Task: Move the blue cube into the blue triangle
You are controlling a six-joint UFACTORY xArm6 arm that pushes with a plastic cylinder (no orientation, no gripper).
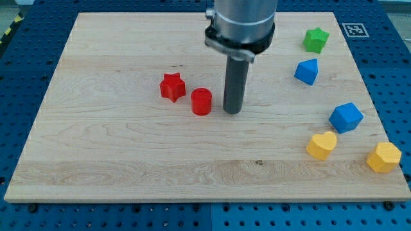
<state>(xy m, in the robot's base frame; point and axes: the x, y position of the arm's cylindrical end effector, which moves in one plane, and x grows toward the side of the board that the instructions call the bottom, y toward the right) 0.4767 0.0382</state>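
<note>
The blue cube [346,117] lies at the view's right, just above the yellow heart. The blue triangle [307,71] lies above it and a little to the left, below the green star. My tip [232,111] rests on the board near the middle, right next to the red cylinder [201,101], which is on its left. The tip is well to the left of both blue blocks and touches neither.
A red star [172,86] lies left of the red cylinder. A green star [315,40] sits at the top right. A yellow heart [321,145] and a yellow hexagon [384,157] lie at the bottom right. The wooden board [103,160] sits on a blue perforated table.
</note>
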